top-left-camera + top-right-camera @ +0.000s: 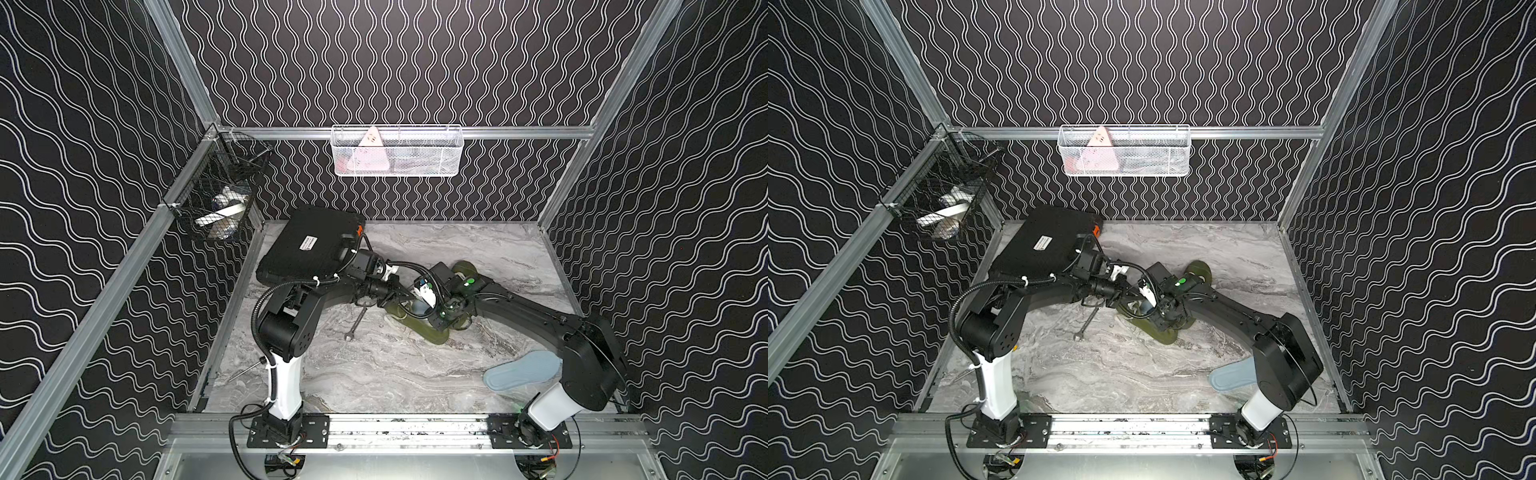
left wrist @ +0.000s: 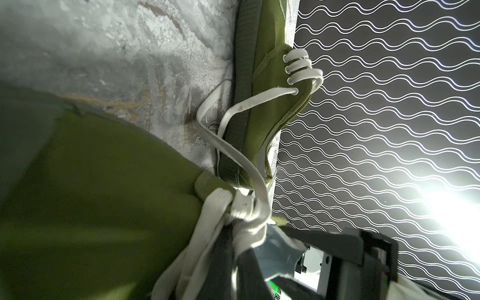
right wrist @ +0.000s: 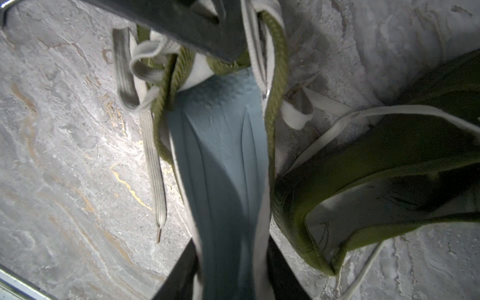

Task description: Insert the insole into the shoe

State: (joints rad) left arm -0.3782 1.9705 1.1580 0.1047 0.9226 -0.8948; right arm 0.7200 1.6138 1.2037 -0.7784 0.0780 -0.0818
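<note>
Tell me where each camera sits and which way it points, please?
Top views: high above the arms' bases, looking down on the table; both arms show whole.
Left wrist: on the left arm, facing the shoe and its laces; the left gripper shows.
Right wrist: on the right arm, facing along the insole into that shoe; the right gripper shows.
Shared: both wrist views catch the insole and the second shoe.

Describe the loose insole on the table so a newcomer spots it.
On the marble tabletop, find the front corner by the right arm's white base. The loose insole lies flat there, pale blue-grey, partly under that arm; unlike the second insole at the olive shoe, nothing grips it.
</note>
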